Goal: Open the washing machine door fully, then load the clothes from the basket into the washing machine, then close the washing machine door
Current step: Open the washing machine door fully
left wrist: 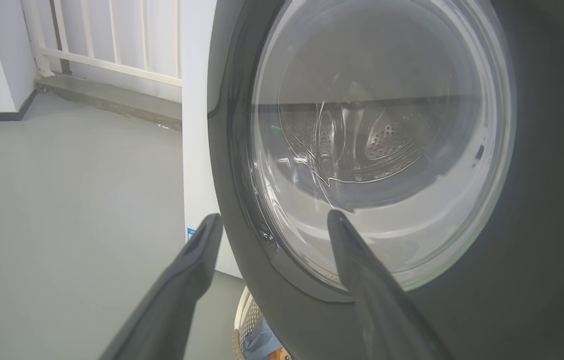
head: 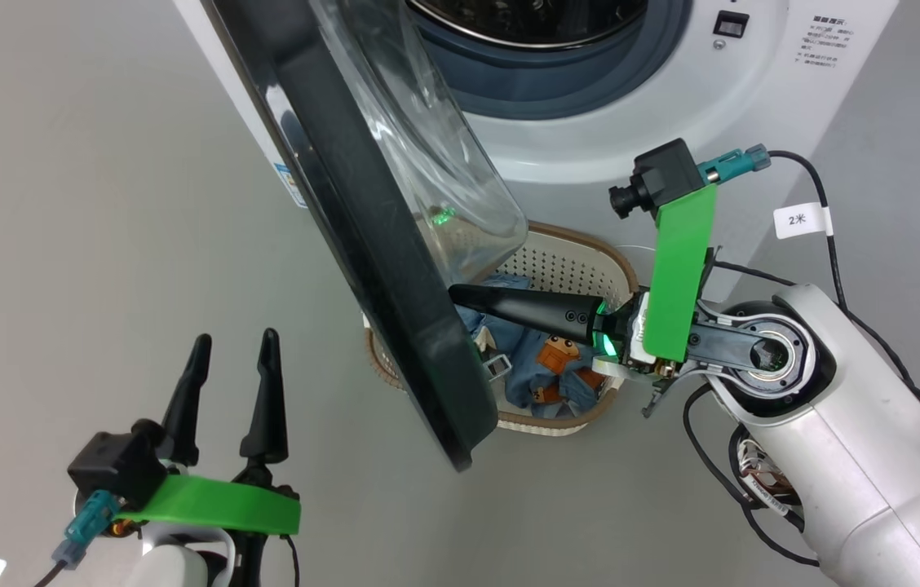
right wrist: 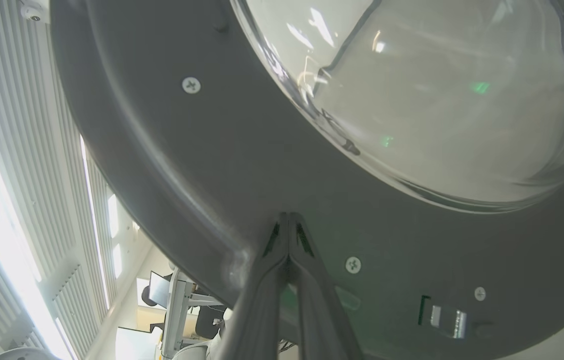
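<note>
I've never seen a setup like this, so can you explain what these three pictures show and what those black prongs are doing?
It is a two-armed robot doing laundry. The big picture comes from its head, looking down; the other two come from cameras on its wrists. The black prongs are gripper fingers. The left gripper is open and holds nothing. The right gripper is shut, its tips against the inner side of the washing machine door, which stands partly open. On the floor below sits the basket with the clothes in it. The left wrist view looks through the door's glass; the right wrist view looks at its inner face.
</note>
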